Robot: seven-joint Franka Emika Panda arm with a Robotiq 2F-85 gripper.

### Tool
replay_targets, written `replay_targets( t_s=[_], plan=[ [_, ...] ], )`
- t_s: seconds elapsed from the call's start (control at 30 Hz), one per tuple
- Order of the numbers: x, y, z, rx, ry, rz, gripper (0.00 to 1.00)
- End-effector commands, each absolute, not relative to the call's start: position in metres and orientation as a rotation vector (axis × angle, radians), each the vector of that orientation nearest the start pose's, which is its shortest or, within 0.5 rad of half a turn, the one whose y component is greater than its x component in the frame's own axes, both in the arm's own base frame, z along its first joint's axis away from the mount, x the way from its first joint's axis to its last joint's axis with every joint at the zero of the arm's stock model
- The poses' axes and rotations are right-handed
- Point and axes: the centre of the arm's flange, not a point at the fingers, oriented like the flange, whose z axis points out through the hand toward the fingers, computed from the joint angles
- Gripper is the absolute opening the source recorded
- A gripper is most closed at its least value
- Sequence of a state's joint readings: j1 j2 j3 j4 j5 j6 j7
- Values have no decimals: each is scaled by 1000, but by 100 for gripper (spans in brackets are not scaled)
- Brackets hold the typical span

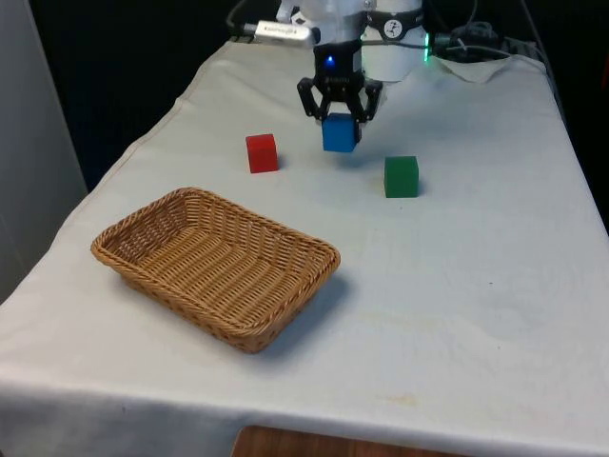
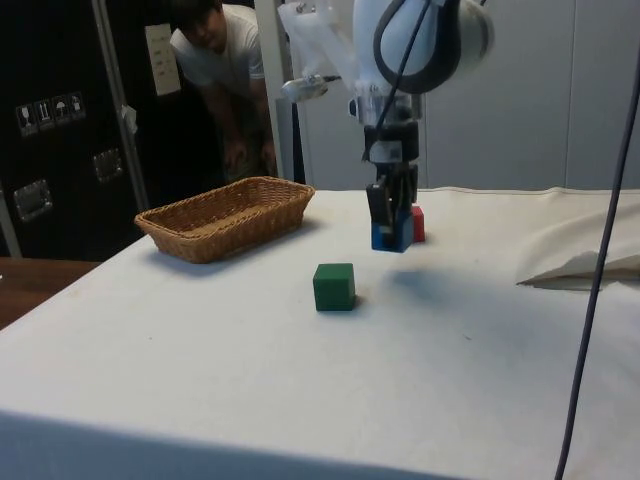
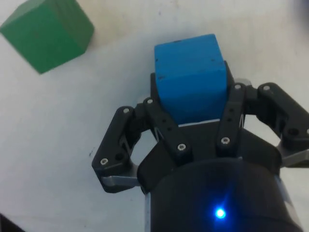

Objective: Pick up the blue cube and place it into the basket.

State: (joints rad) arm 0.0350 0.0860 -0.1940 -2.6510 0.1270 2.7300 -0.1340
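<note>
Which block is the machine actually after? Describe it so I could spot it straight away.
Start at the wicker basket on the white cloth, then look past it to the row of three cubes. The blue cube is the middle one, between the red cube and the green cube, and it alone sits clamped in the black end effector.

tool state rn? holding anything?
Tool: closed on the blue cube, which looks lifted just off the white cloth.
</note>
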Motion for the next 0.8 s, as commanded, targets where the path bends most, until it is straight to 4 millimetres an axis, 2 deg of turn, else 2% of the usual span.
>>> replay_targets(
  t_s=[0.0,0.23,0.6,0.63,0.77],
  plan=[
    [417,-73,213,-3100,219,-1,2],
    [419,-75,242,-3098,213,-10,2],
    [425,-75,279,-3086,203,-24,2],
    [424,-73,276,-3075,196,-33,2],
    [427,-75,292,-3083,196,-28,2]
  ],
)
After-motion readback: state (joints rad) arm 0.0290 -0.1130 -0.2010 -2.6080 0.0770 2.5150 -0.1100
